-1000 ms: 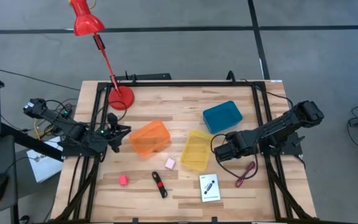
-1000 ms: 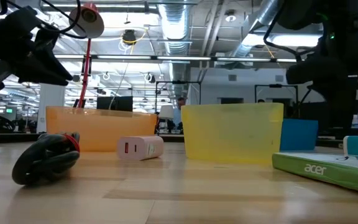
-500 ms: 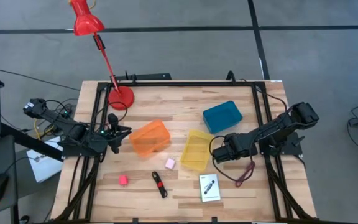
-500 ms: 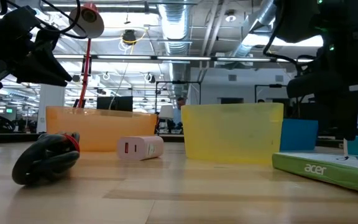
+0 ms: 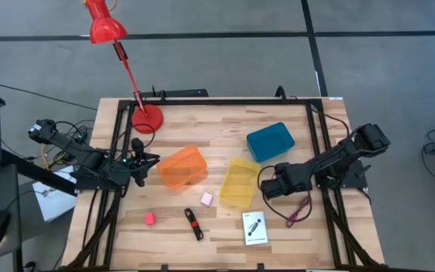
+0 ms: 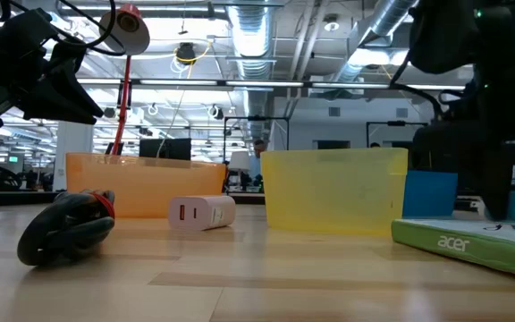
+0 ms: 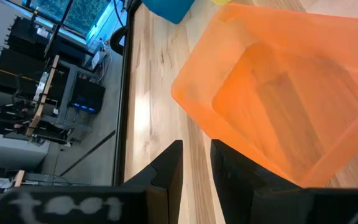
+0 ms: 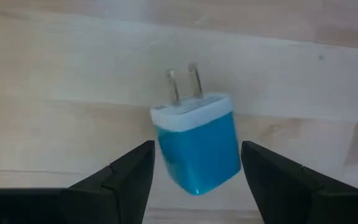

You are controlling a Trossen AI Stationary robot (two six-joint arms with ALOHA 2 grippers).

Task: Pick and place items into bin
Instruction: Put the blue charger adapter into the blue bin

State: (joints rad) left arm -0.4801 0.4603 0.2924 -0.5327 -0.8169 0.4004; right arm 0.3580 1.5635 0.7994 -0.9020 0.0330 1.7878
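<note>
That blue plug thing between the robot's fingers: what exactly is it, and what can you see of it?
The blue plug looks like a small wall charger: a glossy blue plastic cube with a white cap from which two flat metal prongs stick out. It lies on its side on the pale wooden table, tilted a little, prongs pointing away from the camera. The right end effector has a dark finger on either side of it, open; neither finger visibly touches it.
</note>
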